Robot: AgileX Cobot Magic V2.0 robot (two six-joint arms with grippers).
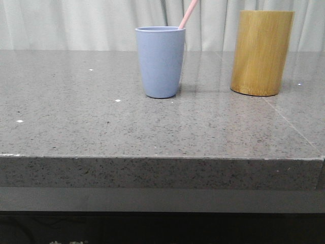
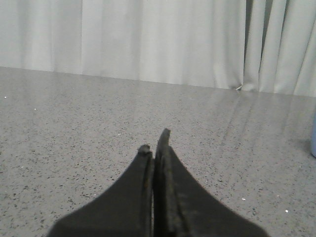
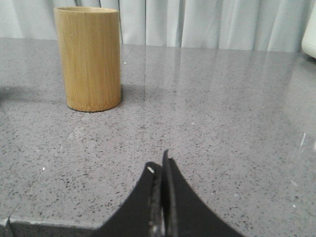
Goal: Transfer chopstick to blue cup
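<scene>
The blue cup (image 1: 160, 61) stands upright on the grey stone table, left of the middle. A pale pink chopstick (image 1: 188, 13) leans out of its right rim and runs up out of the front view. A sliver of the cup's side shows at the edge of the left wrist view (image 2: 313, 140). Neither arm shows in the front view. My left gripper (image 2: 154, 143) is shut and empty, low over bare table, apart from the cup. My right gripper (image 3: 159, 163) is shut and empty near the table's front edge, well short of the bamboo cylinder.
A taller yellow-brown bamboo cylinder (image 1: 262, 53) stands to the right of the blue cup, also in the right wrist view (image 3: 89, 58). White curtains hang behind the table. The table's front edge (image 1: 162, 158) runs across the front view. A white object (image 3: 309, 34) sits at the far table edge.
</scene>
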